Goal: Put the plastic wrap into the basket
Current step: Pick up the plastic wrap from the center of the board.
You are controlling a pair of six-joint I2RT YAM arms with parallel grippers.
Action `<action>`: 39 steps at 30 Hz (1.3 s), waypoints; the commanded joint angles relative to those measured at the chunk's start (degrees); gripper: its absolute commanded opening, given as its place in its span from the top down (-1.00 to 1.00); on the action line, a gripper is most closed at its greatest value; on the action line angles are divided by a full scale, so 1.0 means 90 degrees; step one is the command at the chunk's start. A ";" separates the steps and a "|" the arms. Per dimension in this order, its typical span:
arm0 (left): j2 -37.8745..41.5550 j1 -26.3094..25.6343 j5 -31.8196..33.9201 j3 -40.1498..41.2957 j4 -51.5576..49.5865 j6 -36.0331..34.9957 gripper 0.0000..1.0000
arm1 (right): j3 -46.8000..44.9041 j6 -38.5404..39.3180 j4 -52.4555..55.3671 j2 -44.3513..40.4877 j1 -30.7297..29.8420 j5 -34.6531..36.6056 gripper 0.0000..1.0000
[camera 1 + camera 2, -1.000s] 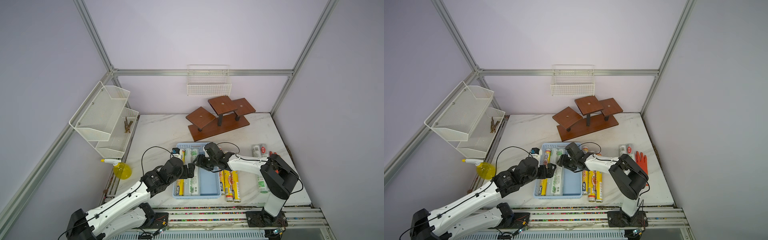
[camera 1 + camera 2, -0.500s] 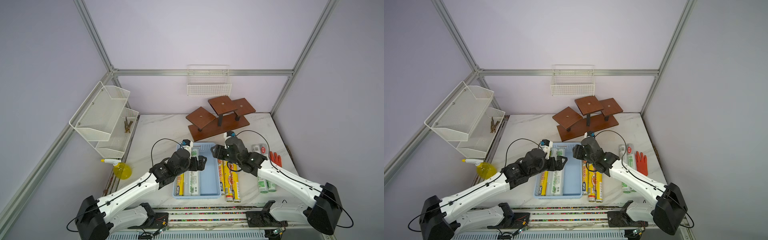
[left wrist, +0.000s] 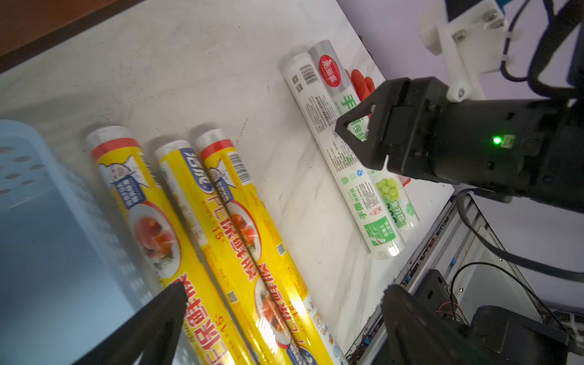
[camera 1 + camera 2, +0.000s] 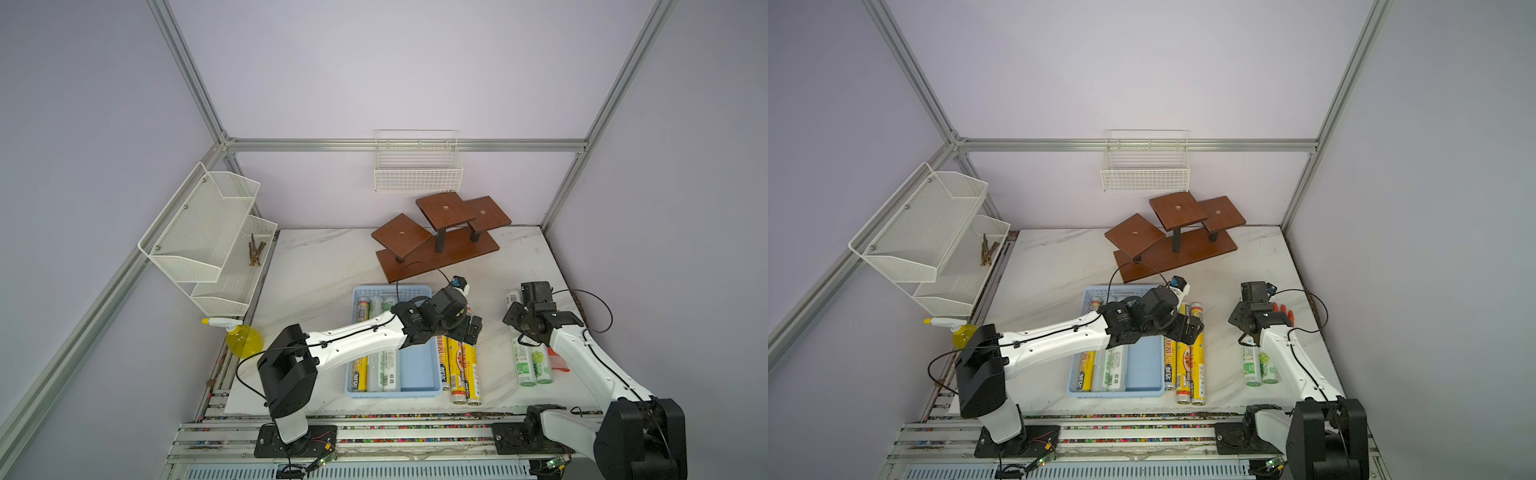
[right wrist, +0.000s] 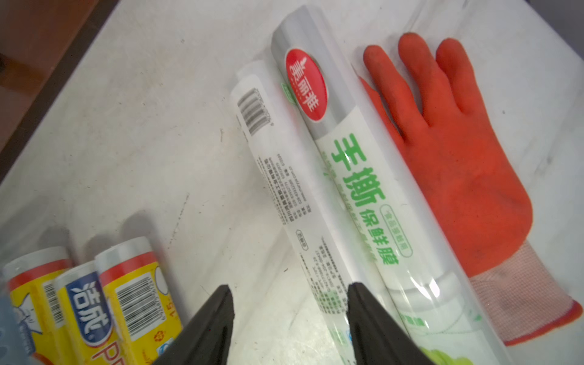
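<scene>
Directly below the left gripper (image 3: 284,289) lie three yellow rolls (image 3: 221,221) of plastic wrap, side by side and touching, on the table just beside the basket (image 4: 395,392) wall. Its jaws stand wide apart and hold nothing. The right gripper (image 5: 287,286) hovers over two whitish rolls (image 5: 316,189), jaws partly apart and also empty, with one finger above the nearer roll.

Three stored rolls (image 4: 388,370) occupy the basket side away from the left gripper. The floor nearest that gripper is bare.

Hazards:
- The left jaw span covers more than one yellow roll. Closing here would likely pinch two or push a neighbour away, since the rolls are round and glossy.
- The gripper appears nearer the far ends than mid-length. A grip there would let the long roll tip and catch the basket wall.
- The inner finger has little room between the nearest yellow roll and that wall.
- A red glove (image 5: 458,158) lies against the farther whitish roll. A deep closure could snag it.
- Both arms stand near each other, so a lift risks contact.

A wooden stand (image 4: 436,245) lies beyond both grippers and a spray bottle (image 4: 244,340) sits well apart. Neither obstructs.
</scene>
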State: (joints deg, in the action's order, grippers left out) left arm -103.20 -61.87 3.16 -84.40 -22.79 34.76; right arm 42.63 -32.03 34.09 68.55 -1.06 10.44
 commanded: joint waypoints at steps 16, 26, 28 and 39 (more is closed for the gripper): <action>-0.0360 -0.0147 -0.0263 -0.0354 0.0090 -0.0105 -1.00 | 0.0206 -0.0035 0.0024 0.1076 0.0040 0.0335 -0.29; -0.0270 -0.0130 -0.0105 -0.0271 0.0091 -0.0099 -1.00 | 0.0135 0.0241 -0.0178 0.1378 -0.0122 -0.0346 -0.29; -0.0267 -0.0131 -0.0088 -0.0261 0.0081 -0.0094 -1.00 | 0.0309 0.0300 0.0004 0.1591 -0.0162 -0.0204 -0.29; -0.0020 -0.0096 0.0137 0.0019 0.0071 -0.0086 -1.00 | 0.0746 0.0468 0.0039 0.2482 -0.0824 -0.0451 -0.29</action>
State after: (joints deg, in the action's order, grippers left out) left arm -107.09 -63.05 2.96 -84.99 -23.27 34.68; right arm 48.10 -28.91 34.26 89.71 -7.62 8.69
